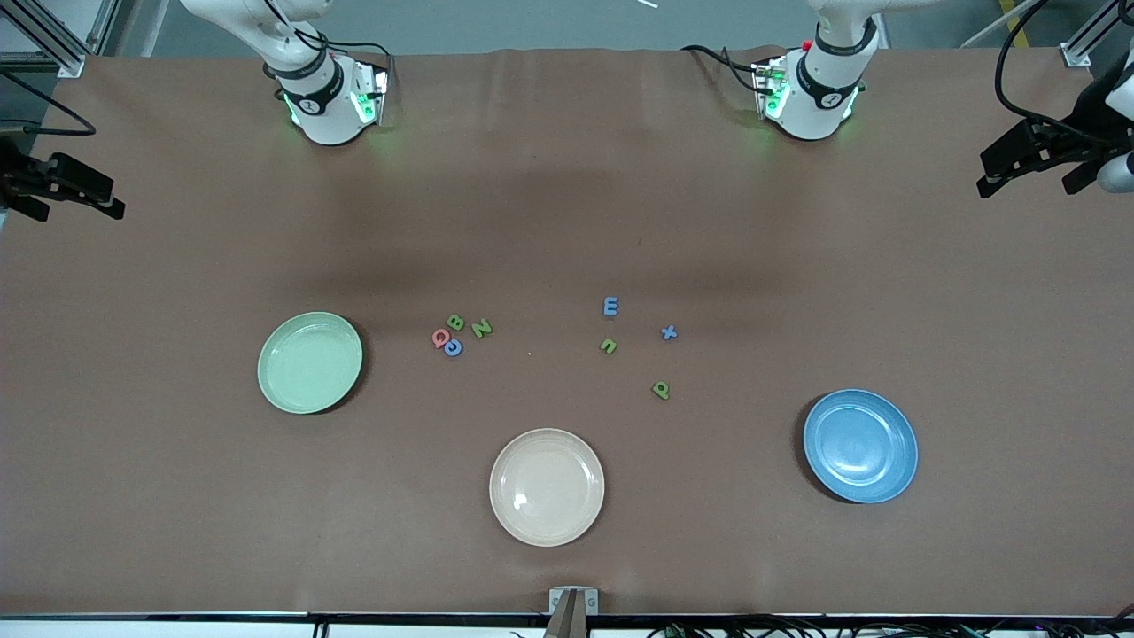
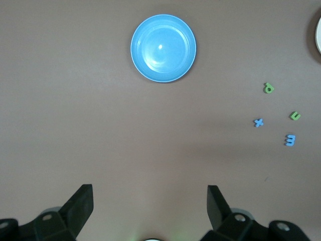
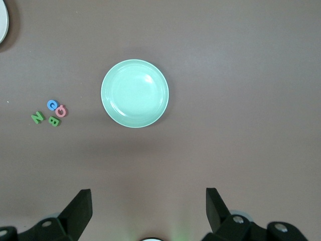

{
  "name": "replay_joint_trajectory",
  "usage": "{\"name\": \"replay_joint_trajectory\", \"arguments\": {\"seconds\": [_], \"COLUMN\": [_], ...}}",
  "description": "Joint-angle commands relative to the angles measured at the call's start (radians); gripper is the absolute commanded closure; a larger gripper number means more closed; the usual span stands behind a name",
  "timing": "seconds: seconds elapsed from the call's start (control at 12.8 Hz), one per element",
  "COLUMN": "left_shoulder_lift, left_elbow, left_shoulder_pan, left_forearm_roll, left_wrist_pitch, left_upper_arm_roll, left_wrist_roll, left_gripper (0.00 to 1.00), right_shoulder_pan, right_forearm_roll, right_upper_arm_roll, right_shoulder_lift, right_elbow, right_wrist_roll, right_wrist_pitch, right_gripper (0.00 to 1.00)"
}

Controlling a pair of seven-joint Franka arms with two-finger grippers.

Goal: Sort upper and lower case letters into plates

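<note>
My left pincer (image 2: pixel 149 206) is hanging released and empty over bare table (image 1: pixel 974 337) at the left arm's end, waiting. My right pincer (image 3: pixel 148 207) is likewise hanging wide and empty at the right arm's end. The blue plate (image 2: pixel 163 48) and mint plate (image 3: pixel 135 93) are lying empty. B (image 1: pixel 455 322), Q (image 1: pixel 440 337), O (image 1: pixel 454 347) and N (image 1: pixel 481 328) are clustering beside the mint plate; E (image 1: pixel 610 307), x (image 1: pixel 669 332), u (image 1: pixel 608 346) and p (image 1: pixel 661 389) are lying scattered mid-table.
</note>
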Motion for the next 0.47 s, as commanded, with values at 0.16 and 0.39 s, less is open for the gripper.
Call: {"name": "replay_joint_trajectory", "arguments": {"seconds": [0.16,0.39], "left_shoulder_lift": [-0.003,0.035], "left_elbow": [0.006,0.037], "left_shoulder_pan": [0.01,-0.002], "left_forearm_roll": [-0.011,-0.015], "left_wrist_pitch": [-0.019,-0.019], "left_upper_arm_roll": [0.004,-0.005], "left_wrist_roll": [0.026,0.017], "left_gripper": [0.0,0.0], "right_shoulder_pan": [-0.004,-0.002], "right_forearm_roll": [-0.039,-0.039], "right_upper_arm_roll": [0.005,0.007], "right_shoulder_lift": [-0.032,-0.032], "right_elbow": [-0.038,-0.041], "right_wrist_roll": [-0.013,-0.009], "right_wrist_pitch": [0.024,0.011], "right_gripper": [0.0,0.0]}}
